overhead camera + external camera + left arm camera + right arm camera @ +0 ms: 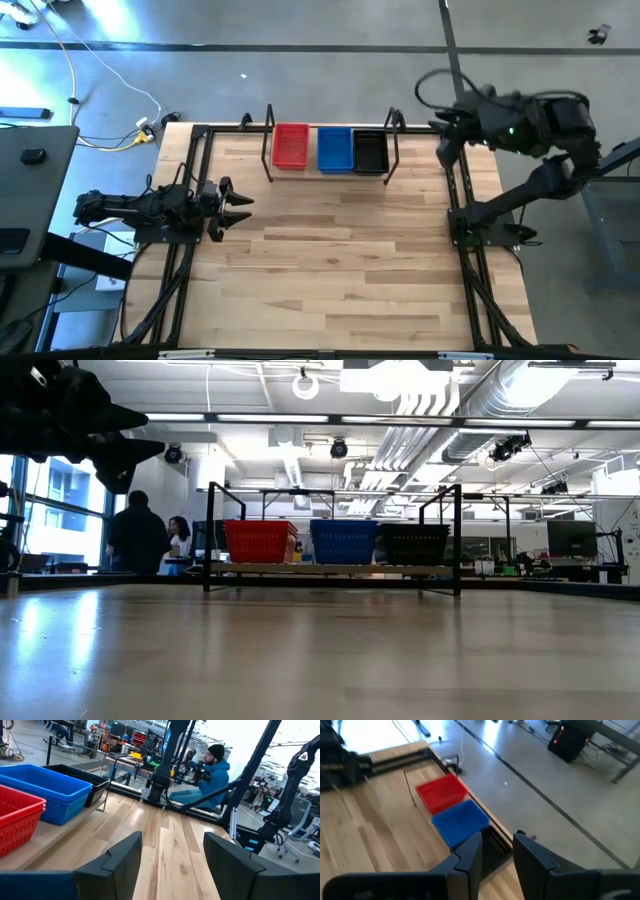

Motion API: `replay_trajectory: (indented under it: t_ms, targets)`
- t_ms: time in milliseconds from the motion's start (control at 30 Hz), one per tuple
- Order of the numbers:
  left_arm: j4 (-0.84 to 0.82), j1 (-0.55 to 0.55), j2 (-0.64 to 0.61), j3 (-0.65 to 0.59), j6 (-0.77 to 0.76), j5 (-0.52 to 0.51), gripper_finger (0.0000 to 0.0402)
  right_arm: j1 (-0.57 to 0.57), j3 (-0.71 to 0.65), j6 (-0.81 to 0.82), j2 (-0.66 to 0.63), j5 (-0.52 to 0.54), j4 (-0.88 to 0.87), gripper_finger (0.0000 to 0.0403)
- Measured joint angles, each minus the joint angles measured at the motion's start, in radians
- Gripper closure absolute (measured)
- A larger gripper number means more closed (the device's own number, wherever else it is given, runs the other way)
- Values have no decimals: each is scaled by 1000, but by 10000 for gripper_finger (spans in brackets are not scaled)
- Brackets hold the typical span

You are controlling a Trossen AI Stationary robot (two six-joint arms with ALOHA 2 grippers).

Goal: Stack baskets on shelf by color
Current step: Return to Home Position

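Observation:
Red (pixel 291 146), blue (pixel 334 149) and black (pixel 370 152) baskets stand side by side on the shelf (pixel 330 570) at the table's far edge, red toward the left. In the left wrist view the red basket (pixel 15 820) shows nested rims, next to the blue (pixel 50 790) and black (pixel 80 777) ones. My left gripper (pixel 235 205) hovers open by the table's left edge, pointing right, well short of the shelf. My right gripper (pixel 445 150) is open and raised beside the shelf's right end, looking down on the red (pixel 440 792) and blue (pixel 460 822) baskets.
Bare wood planks (pixel 340 260) stretch from the shelf to the near edge. Black wire uprights (pixel 268 140) close both shelf ends. Black frame rails (pixel 470 270) run along the table's sides. A seated person (pixel 215 775) is beyond the right edge; others (pixel 140 535) stand in the room behind.

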Motion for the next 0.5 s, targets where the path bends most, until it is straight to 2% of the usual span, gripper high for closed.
replay_trajectory:
  t_ms: [200, 500]
  targets:
    - [0, 0, 0, 0, 0, 1, 200, 89, -323, 100, -188, 46, 66, 306]
    - [0, 0, 0, 0, 0, 3, 200, 138, -809, 80, -468, 33, 390, 306]
